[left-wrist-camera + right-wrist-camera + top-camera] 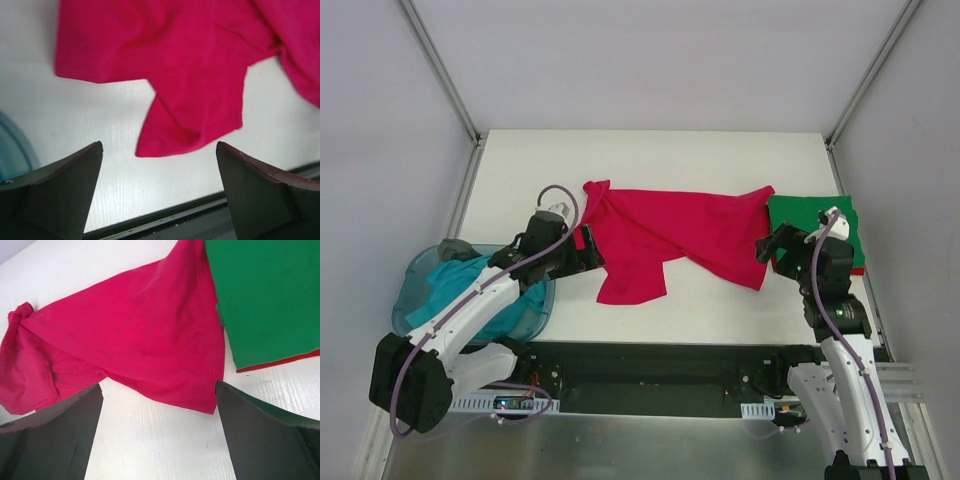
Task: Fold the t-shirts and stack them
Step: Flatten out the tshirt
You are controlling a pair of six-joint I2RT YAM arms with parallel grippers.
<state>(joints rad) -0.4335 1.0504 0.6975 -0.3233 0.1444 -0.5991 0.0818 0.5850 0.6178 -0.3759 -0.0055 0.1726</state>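
The red shirt (670,235) lies rumpled on the tabletop (720,300). The left gripper (588,248) at its left edge and the right gripper (766,250) at its right corner both gape, empty. The folded green shirt (810,218) touches its right end. The teal shirt (460,290) sits in a tub (408,290) to its left.

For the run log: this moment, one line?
red shirt: unfolded | green shirt: folded | left end effector: open | right end effector: open

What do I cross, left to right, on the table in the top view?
blue tub holding the teal t-shirt → left gripper → crimson t-shirt → right gripper → green t-shirt
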